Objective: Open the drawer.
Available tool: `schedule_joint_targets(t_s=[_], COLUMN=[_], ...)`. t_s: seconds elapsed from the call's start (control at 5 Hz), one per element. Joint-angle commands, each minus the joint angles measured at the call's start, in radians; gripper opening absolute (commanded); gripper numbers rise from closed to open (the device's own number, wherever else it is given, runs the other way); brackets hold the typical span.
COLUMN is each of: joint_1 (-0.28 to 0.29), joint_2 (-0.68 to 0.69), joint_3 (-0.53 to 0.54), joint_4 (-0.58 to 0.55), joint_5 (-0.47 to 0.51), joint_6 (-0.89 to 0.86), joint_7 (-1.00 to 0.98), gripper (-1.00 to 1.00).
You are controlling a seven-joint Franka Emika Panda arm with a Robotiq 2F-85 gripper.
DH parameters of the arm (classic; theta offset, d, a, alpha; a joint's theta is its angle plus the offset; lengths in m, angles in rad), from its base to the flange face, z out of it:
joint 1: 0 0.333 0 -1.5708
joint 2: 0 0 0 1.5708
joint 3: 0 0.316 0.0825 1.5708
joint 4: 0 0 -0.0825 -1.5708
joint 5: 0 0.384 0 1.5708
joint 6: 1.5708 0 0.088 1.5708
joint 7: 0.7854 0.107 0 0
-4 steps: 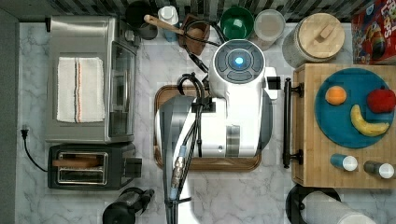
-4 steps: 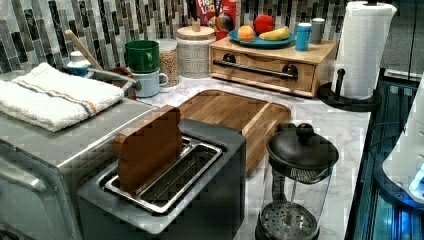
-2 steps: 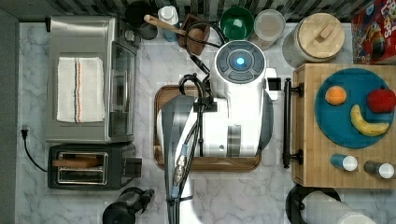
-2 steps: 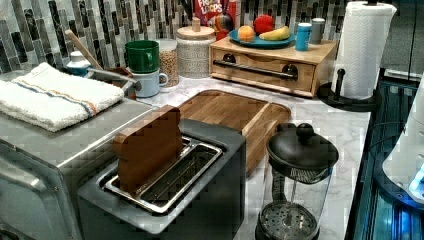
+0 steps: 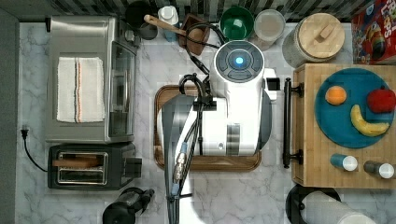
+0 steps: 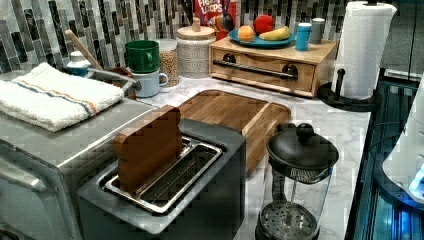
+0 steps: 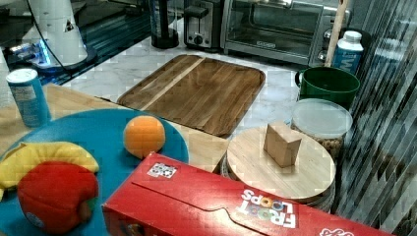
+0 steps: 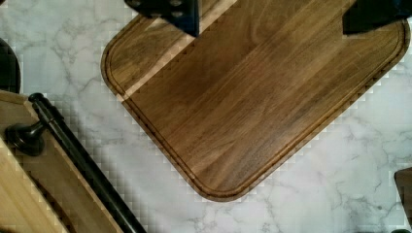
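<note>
Marble table [image 8: 340, 160] carries a walnut cutting board [image 8: 252, 97] beneath the claw [image 8: 272, 14], its fingers [image 8: 167, 9] apart; the closed drawer [image 8: 29, 194] sits just beside it, untouched.

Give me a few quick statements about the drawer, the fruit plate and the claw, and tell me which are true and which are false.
1. The drawer is shut. True.
2. The claw grips the black bar handle. False: it hangs open above the cutting board, apart from the handle.
3. An orange, a banana and an apple lie on the blue plate. True.
4. The toaster is empty. False: a brown slab stands in one slot.
</note>
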Motion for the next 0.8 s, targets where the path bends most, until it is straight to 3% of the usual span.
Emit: schedule_joint_targets(t_s=[0.2, 0.8], joint_1=[-0.034, -0.075], joint_2=[-0.016, -0.03], joint_3=[-0.013, -0.035], joint_4=[-0.066, -0.152], joint_5=[-0.011, -0.09], joint_6=[0.062, 0.146], joint_7=[-0.322, -0.609], gripper=[1.0, 1.0])
